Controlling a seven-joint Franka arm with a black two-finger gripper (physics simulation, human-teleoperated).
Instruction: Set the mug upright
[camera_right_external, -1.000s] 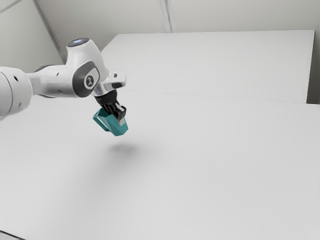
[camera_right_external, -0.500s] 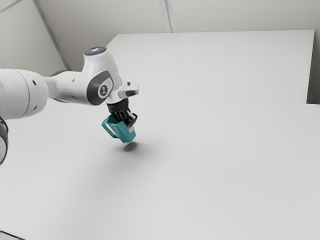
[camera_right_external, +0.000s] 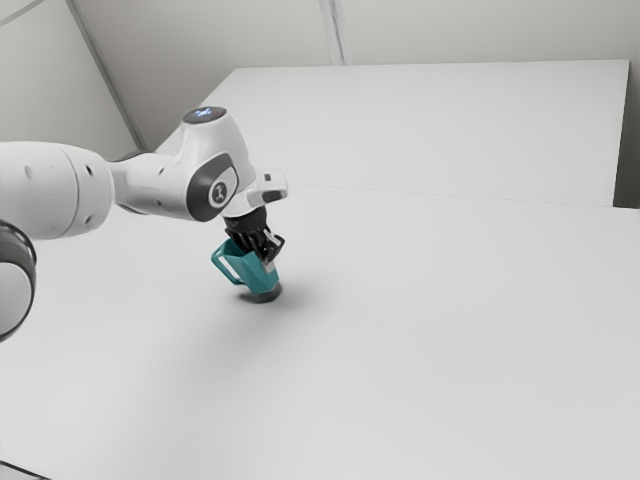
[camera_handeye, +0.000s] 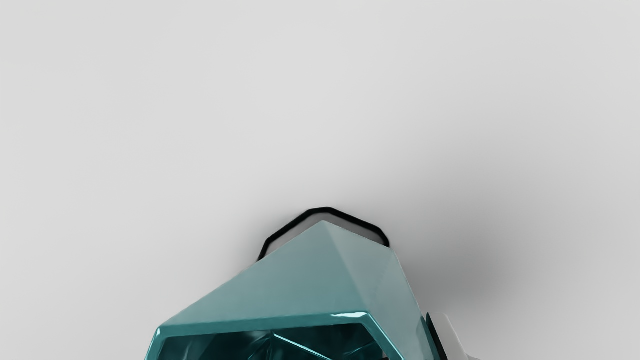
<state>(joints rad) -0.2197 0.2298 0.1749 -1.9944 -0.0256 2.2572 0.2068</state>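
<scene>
Room: pale walls (camera_right_external: 190, 40), a light vertical strip (camera_right_external: 335, 35) near the top centre of the exterior frame. One white panel (camera_right_external: 430, 130), large, upper centre to upper right. One white table (camera_right_external: 450, 350), smooth, running across the middle and bottom of the frame. One dark line (camera_right_external: 25, 470), thin, lower left corner.

Arm (camera_right_external: 150, 185): white, with dark grey trim; enters from the exterior view's left and bends down left of centre.

Gripper (camera_right_external: 266, 262): black, pointing down at a slant, left of the frame's centre. Clamped on the mug (camera_right_external: 257, 275), gripping it by its side near the mouth. In the wrist view a pale finger (camera_handeye: 448, 332) lies against the outside of the mug's wall.

Mug: one, teal, faceted. Located left of centre in the exterior frame, just under the gripper. Tilted, not upright: mouth up and toward the exterior view's left, base low and toward its right. Handle (camera_right_external: 224, 264), angular, on the exterior view's left side. In the wrist view the angular rim (camera_handeye: 260, 322) and dark, glossy inside are visible.

Dark patch (camera_right_external: 264, 297): beneath the mug's base, on the table. Whether base and table touch, I cannot tell.
</scene>
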